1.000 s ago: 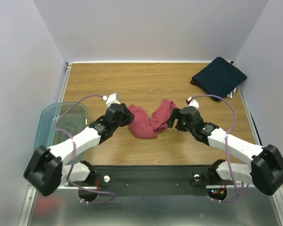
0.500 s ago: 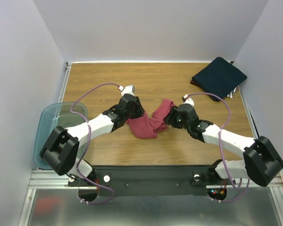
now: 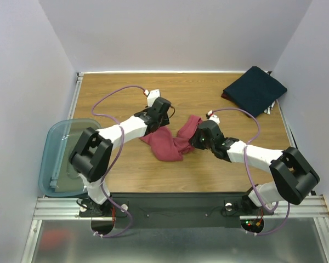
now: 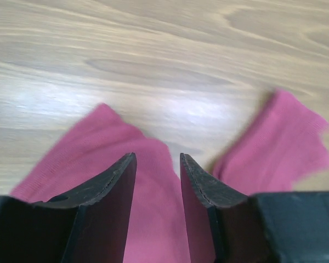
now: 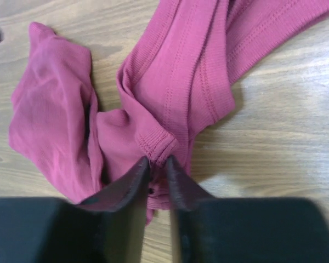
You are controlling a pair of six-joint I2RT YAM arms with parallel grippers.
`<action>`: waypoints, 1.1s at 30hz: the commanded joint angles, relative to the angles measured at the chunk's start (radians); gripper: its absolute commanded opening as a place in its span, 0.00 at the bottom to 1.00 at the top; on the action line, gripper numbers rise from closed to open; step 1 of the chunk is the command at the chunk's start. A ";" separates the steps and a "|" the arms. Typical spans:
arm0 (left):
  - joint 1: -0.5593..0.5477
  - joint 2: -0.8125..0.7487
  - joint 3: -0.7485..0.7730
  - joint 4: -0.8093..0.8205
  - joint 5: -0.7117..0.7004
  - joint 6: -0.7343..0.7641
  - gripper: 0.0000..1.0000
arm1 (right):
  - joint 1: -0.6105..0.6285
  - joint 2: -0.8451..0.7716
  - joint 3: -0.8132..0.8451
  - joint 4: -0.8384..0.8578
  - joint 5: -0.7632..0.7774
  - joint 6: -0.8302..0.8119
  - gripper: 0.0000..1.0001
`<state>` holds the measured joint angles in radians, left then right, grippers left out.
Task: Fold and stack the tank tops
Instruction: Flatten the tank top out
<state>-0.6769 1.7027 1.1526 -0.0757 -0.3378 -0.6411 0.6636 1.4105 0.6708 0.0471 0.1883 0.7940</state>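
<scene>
1. Across the full overhead view, noted wooden table (image 3: 109, 98), hemmed by white walls (image 3: 22, 82) along left, far and right edges. Widest bare wood at far left and far centre. Narrower bare strip along near edge, between arm bases and cloth.
2. At table's left edge, near side, logged translucent teal bin (image 3: 50, 164), well apart from both garments.
3. At far right corner, logged navy tank top (image 3: 255, 89), folded to a rough square and turned diagonally, right corner close to right wall. Bare wood between it and table centre.
4. At table centre, logged maroon tank top (image 3: 167, 145), unfolded, bunched into two lobes joined by a twisted middle. Left lobe smooth, right lobe ribbed and running toward far right. Bare wood on every side.
5. Over left lobe's far edge, found left gripper (image 4: 156, 159) open, fingers spread, cloth showing in the gap, nothing pinched. Open wood straight ahead.
6. At the twisted middle, found right gripper (image 5: 156, 161) pinched nearly together on a ribbed hem fold of the maroon tank top. Bare wood just right of the fingers.
</scene>
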 commanded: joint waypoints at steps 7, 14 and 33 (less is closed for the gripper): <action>0.092 0.158 0.142 -0.173 -0.084 -0.075 0.49 | 0.010 -0.002 0.039 0.065 0.043 0.013 0.04; 0.131 0.227 0.139 -0.145 -0.037 -0.138 0.49 | 0.008 -0.013 0.042 0.065 0.036 0.007 0.00; 0.152 0.162 0.199 -0.160 0.017 -0.164 0.48 | 0.008 -0.019 0.053 0.065 0.033 -0.012 0.00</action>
<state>-0.5236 1.9079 1.2739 -0.2035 -0.3023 -0.7944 0.6636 1.4120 0.6743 0.0616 0.1978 0.7925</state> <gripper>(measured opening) 0.479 0.075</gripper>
